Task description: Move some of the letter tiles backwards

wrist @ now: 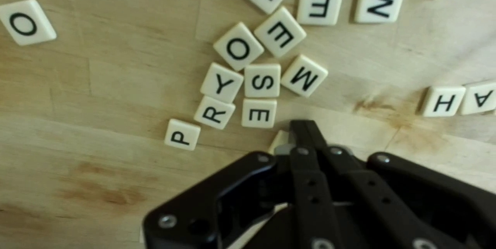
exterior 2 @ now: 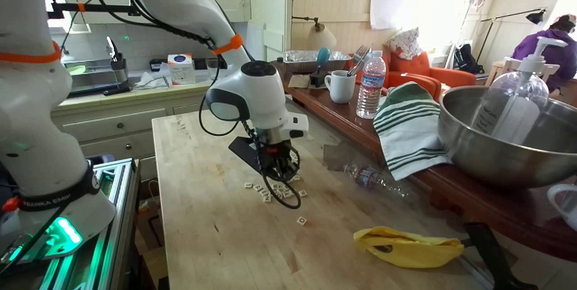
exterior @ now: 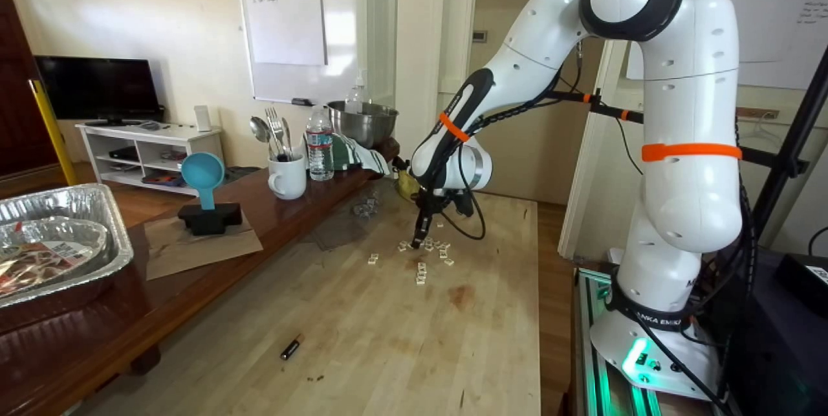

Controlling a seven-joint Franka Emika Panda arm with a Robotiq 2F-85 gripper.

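Nearest to the wrist camera: black Robotiq gripper (wrist: 312, 134), with fingers together, above pale wooden tabletop (wrist: 128, 98); just ahead and beside, scattered cream letter tiles (wrist: 262, 80). In an exterior view: on same tabletop, reddish stain (exterior: 461, 297) and copper-topped battery (exterior: 292, 347); far behind, television (exterior: 97, 88). In an exterior view: yellow banana-shaped pouch (exterior 2: 410, 248), steel mixing bowl (exterior 2: 489, 159) on dark wooden counter (exterior 2: 514, 206), and farther, orange armchair (exterior 2: 451, 77).

Letter tiles (wrist: 262, 88) look smooth, glossy plastic. Tabletop (exterior: 388, 338): low-sheen wood; ledge (exterior: 142, 306): glossy wood. Bowl (exterior 2: 487, 159): shiny metal. Towel (exterior 2: 401, 118): cloth. Gripper (wrist: 306, 127) looks matt, screw heads (wrist: 167, 221) metallic.
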